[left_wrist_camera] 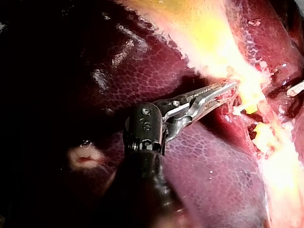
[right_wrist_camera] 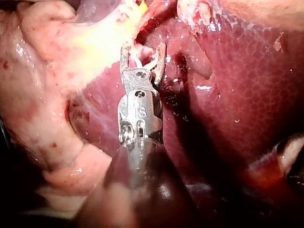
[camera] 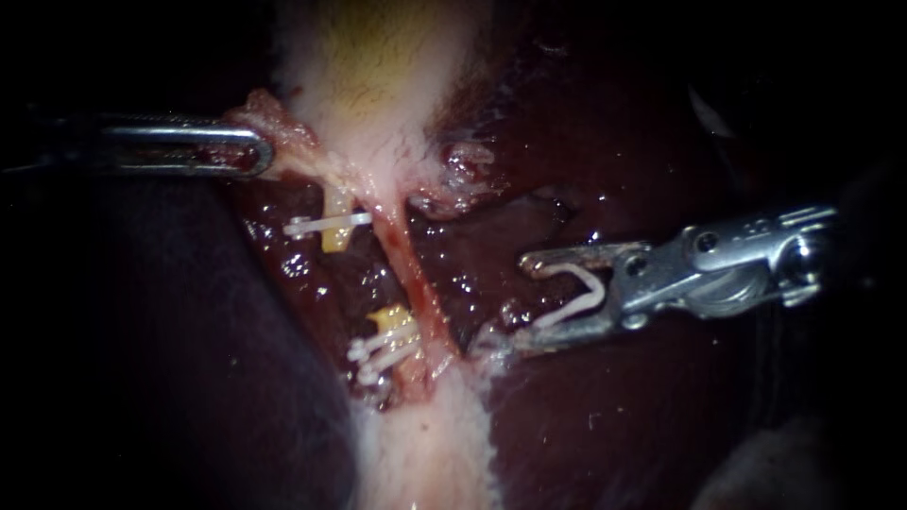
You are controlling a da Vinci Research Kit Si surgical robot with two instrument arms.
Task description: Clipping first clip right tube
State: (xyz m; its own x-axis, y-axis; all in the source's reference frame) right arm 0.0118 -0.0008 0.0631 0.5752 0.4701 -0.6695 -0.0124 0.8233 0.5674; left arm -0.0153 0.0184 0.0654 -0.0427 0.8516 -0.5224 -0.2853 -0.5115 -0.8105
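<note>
**Item 1. right tube** (camera: pixel 408 269): our landmark. A pink strand with no clip on it. It runs on a steep slant from the neck of the gallbladder (camera: pixel 378 57) down to the white band (camera: pixel 425 444) below.

**Item 2. right instrument** (camera: pixel 505 302): lies on the open liver (camera: pixel 614 123) side of the right tube, near it but apart. Its jaws stand wide, with an open white clip (camera: pixel 578 297) seated between them and touching both. The mouth faces the right tube, and the jaws' axis lies roughly across the tube's long axis. The lower jaw tip comes closest, by the tube's lower end; we cannot tell whether it touches tissue there.

**Item 3. left instrument** (camera: pixel 265 151): lies on the opposite side of the right tube, level with its upper end. Its jaws are closed on pale tissue (camera: pixel 283 127) at the gallbladder neck.

**Item 4. left tube** (camera: pixel 335 238): just beside the right tube, on the side away from the right instrument. It shows as two yellow cut stubs, with a single clip (camera: pixel 326 225) on the upper stub and paired clips (camera: pixel 383 351) on the lower.

**Note.** We judge the right instrument the nearer one. It needs a straight advance across the gap until the right tube lies between the clip's legs. It should stop short of the paired clips beyond.
</note>
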